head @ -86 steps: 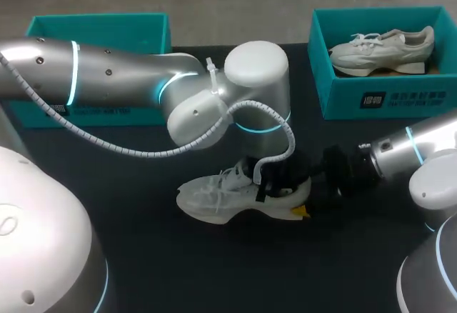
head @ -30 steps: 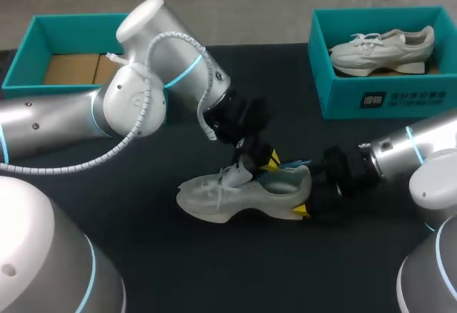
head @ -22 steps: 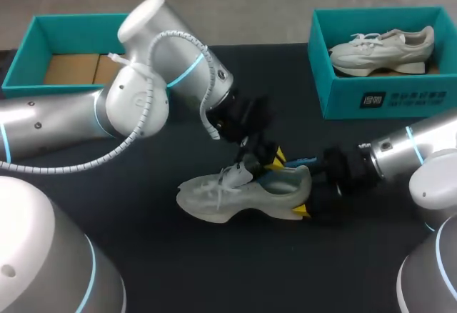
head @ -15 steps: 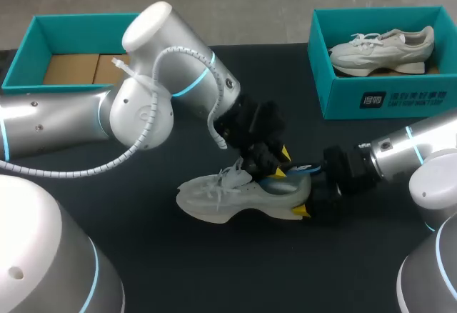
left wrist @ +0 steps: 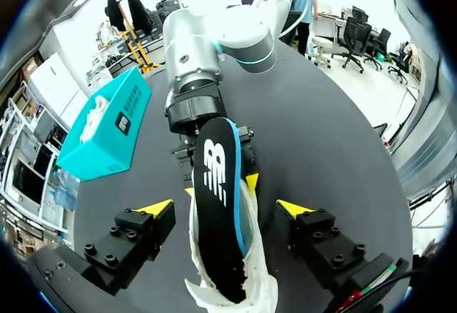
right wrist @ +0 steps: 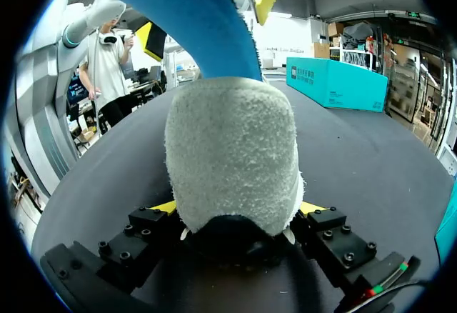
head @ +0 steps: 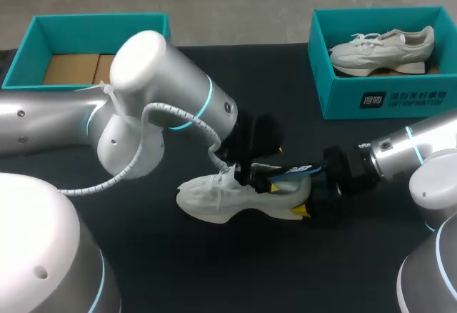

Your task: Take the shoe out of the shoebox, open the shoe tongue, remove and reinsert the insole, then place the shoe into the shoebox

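A white shoe [head: 221,197] stands on its sole on the black table [head: 214,270], toe to the left. A black insole with a blue underside [head: 289,171] sticks out of its opening toward the heel. My left gripper [head: 258,176] hangs open right above the opening. In the left wrist view, the left gripper [left wrist: 223,209] has its yellow tips well apart on either side of the insole [left wrist: 214,174] without touching it. My right gripper [right wrist: 239,209] is shut on the shoe's heel [right wrist: 232,156], and it shows at the heel [head: 303,209] in the head view too.
An open teal shoebox [head: 100,20] with a cardboard floor stands at the back left. A second teal box [head: 385,95] at the back right holds another white shoe [head: 382,48]. My left arm's elbow [head: 143,106] bulks over the table's left middle.
My left gripper opened and moved up from the shoe's opening. The insole now rests partly in the shoe. My right gripper kept still on the heel.
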### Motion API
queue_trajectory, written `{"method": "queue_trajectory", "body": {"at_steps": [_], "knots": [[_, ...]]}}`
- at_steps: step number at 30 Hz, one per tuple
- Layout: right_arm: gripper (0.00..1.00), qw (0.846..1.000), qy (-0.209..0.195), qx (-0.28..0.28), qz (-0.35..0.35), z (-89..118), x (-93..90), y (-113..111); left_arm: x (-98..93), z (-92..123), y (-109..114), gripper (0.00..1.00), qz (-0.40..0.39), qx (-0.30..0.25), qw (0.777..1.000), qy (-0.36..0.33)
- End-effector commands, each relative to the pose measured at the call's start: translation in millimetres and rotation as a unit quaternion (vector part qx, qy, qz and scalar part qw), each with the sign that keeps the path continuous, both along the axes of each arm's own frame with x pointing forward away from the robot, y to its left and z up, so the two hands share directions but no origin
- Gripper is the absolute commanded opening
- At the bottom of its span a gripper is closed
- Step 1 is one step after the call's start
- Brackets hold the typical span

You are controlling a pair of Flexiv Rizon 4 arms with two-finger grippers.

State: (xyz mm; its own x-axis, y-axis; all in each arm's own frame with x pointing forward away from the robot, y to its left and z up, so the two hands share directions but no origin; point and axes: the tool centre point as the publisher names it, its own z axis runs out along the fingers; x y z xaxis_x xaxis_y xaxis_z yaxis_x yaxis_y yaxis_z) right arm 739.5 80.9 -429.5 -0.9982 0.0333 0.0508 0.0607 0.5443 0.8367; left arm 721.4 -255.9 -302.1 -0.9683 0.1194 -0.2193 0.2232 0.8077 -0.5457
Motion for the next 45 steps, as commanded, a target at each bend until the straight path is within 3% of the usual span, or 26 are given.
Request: {"method": "queue_trajectory", "body": {"at_steps": [1, 12, 18, 20, 24, 25, 27, 28, 37, 45], "knots": [[0.00, 1.000, 0.000, -0.002, 0.000, -3, -0.3, 2, -1.4, 0, 6, 0.86, 0.036, -0.003, 0.998, -0.044], [0.00, 1.000, 0.000, -0.002, 0.000, -3, -0.3, 2, 9.5, -12, 1, 0.80, 0.040, 0.006, 0.998, -0.048], [0.00, 1.000, 0.000, -0.002, 0.000, -3, -0.3, 2, 10.3, -18, -4, 0.68, 0.038, 0.008, 0.998, -0.047], [0.00, 1.000, 0.000, -0.002, 0.000, -3, -0.3, 2, 9.5, -19, -4, 0.49, 0.039, 0.011, 0.998, -0.047], [0.00, 1.000, 0.000, -0.002, 0.000, -3, -0.3, 2, 10.1, -25, -4, 0.40, 0.039, 0.014, 0.998, -0.042], [0.00, 1.000, 0.000, -0.002, 0.000, -3, -0.3, 2, 9.6, -26, -4, 0.22, 0.039, 0.014, 0.998, -0.041], [0.00, 1.000, 0.000, -0.002, 0.000, -3, -0.3, 2, 7.2, -25, -4, 0.03, 0.039, 0.012, 0.998, -0.040], [0.00, 1.000, 0.000, -0.002, 0.000, -3, -0.3, 2, 5.8, -24, -4, 0.00, 0.039, 0.011, 0.998, -0.040], [0.00, 1.000, 0.000, -0.002, 0.000, -3, -0.3, 2, -0.4, -10, 2, 0.00, 0.031, -0.006, 0.999, -0.038], [0.00, 1.000, 0.000, -0.002, 0.000, -3, -0.3, 2, 5.1, 7, -9, 0.00, 0.014, -0.033, 0.999, -0.037]]}}
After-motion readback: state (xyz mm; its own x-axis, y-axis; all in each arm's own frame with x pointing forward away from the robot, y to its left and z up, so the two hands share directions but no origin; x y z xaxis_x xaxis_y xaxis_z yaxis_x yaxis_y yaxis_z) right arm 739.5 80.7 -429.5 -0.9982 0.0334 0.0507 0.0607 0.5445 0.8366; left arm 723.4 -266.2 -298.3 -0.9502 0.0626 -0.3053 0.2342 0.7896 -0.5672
